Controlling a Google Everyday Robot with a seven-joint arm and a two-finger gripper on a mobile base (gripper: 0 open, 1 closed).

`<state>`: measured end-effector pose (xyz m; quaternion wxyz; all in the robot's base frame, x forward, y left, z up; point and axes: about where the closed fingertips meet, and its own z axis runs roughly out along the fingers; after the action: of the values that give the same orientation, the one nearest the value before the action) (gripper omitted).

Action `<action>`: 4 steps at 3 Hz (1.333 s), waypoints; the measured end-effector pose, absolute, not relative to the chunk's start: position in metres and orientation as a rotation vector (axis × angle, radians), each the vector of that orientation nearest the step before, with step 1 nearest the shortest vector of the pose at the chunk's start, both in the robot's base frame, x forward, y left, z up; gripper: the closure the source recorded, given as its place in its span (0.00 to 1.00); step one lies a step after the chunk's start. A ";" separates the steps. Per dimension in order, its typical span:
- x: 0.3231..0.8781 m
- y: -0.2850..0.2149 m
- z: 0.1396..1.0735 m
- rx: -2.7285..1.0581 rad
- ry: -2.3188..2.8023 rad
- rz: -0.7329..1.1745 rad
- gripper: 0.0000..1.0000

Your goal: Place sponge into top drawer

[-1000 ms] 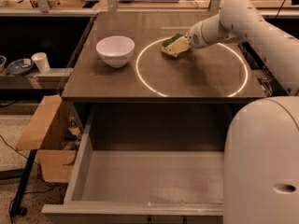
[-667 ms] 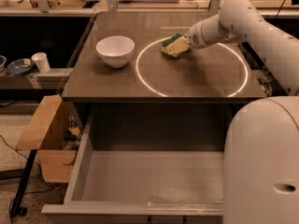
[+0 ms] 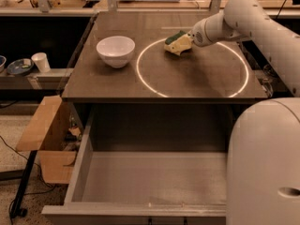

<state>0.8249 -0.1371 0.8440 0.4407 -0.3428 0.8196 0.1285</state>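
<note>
Pincer (image 3: 187, 41) grips tilted sponge (image 3: 176, 44) right of bowl (image 3: 116, 51) on worktop (image 3: 197, 76); drawer (image 3: 82, 165) open below bowl.

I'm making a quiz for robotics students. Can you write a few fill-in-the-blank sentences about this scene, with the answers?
1. The drawer below the table stands ____.
2. The bowl on the table is ____ in colour.
3. The gripper is at the sponge, which has a yellow body and a dark ____ top.

Missing words: open; white; green.
</note>
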 end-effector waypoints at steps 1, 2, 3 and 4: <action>0.829 -0.151 0.859 -0.840 2.015 0.282 1.00; 0.832 -0.160 0.869 -0.830 2.001 0.257 1.00; 0.834 -0.170 0.876 -0.823 1.989 0.235 1.00; 0.836 -0.183 0.880 -0.809 1.991 0.204 1.00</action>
<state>0.8364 -0.1834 0.8800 0.4719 -0.3304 0.8131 0.0834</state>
